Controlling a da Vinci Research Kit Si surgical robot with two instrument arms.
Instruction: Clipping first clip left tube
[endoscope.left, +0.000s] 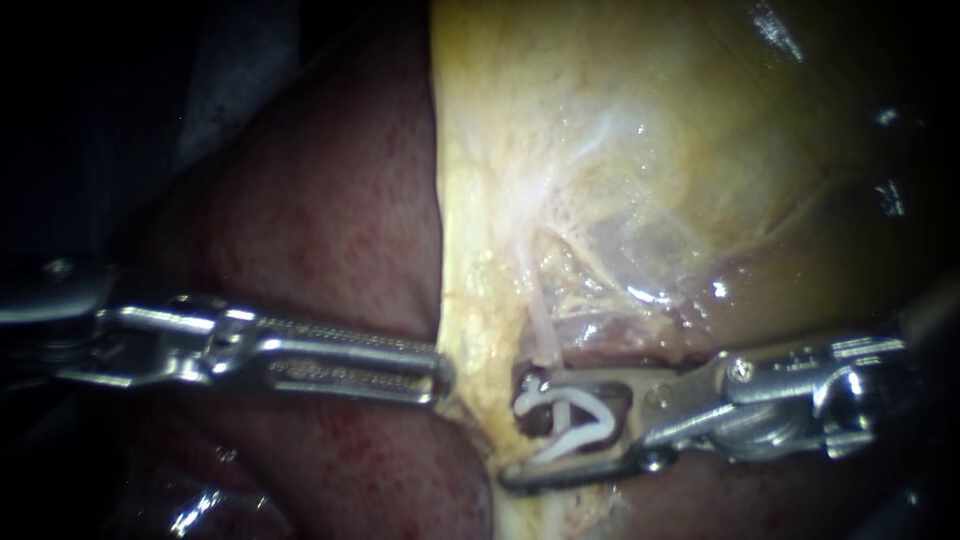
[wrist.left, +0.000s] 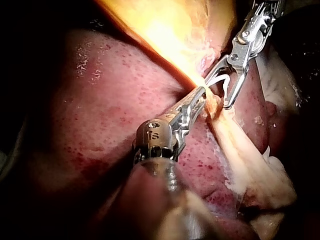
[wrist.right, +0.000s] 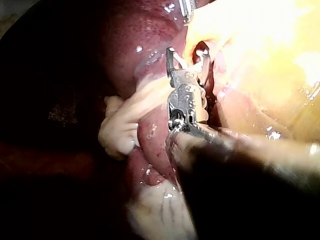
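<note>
Endoscope view: your right instrument (endoscope.left: 515, 428) holds a white clip (endoscope.left: 570, 415) at the thin pale tube (endoscope.left: 540, 320), while your left instrument (endoscope.left: 440, 375) grips the edge of the gallbladder (endoscope.left: 620, 150).

Your right instrument's jaws stand wide apart with the clip seated between them, both jaws touching it, and the clip's legs are not closed together. The tube runs down from the yellow gallbladder, passes behind the upper jaw and reaches the clip; you cannot tell for certain whether both legs lie around it. Your left instrument's jaws are pressed together on the pale rim of the gallbladder, just beside the clip, with the dark red liver (endoscope.left: 330, 220) behind its shaft. The left wrist view shows the same pinch (wrist.left: 202, 95), with the right instrument's parted jaws (wrist.left: 218, 94) close ahead of it.
</note>
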